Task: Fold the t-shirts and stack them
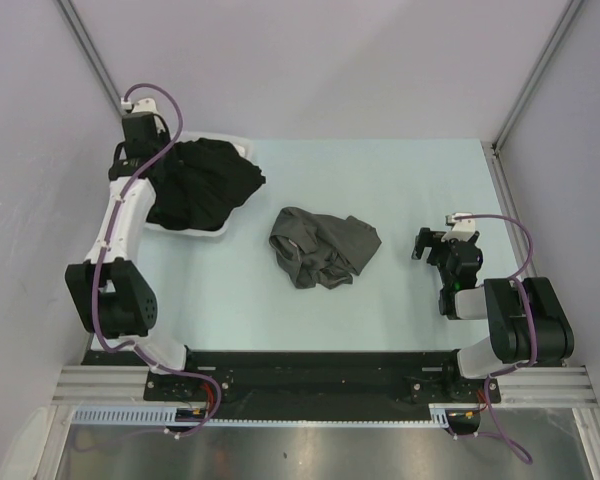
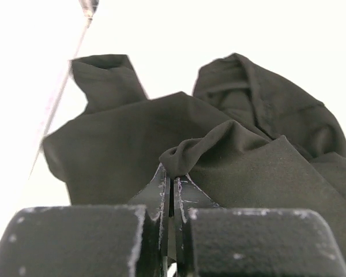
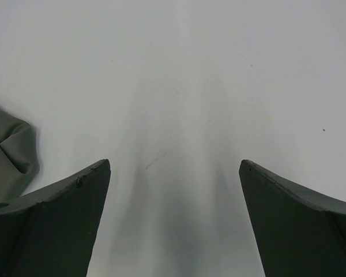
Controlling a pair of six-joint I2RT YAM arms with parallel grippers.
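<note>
Right, status: the left gripper (image 2: pixel 171 180) is clamped tight on a raised fold of the black t-shirt pile (image 1: pixel 202 185). In the left wrist view the cloth bunches into a small peak right at the fingertips, with more dark fabric spread behind it and to the right. The pile sits heaped in the white tray (image 1: pixel 242 147) in the upper left of the top view. It covers most of the tray, so only the tray's far right corner and near edge show. The left arm runs up the left side of that frame and ends over the tray's far left corner. The charcoal grey t-shirt (image 1: pixel 325 247) lies crumpled and unfolded at the centre of the table (image 1: pixel 400 180), apart from the tray. The right gripper (image 3: pixel 174 163) is spread wide and holds nothing. In the top view it is right of centre, near the grey shirt but clear of it. The right wrist view shows bare table between the fingers, with a bit of grey cloth at the left edge of the frame beside the left finger. Can't tell whether the right fingertips touch the table.
</note>
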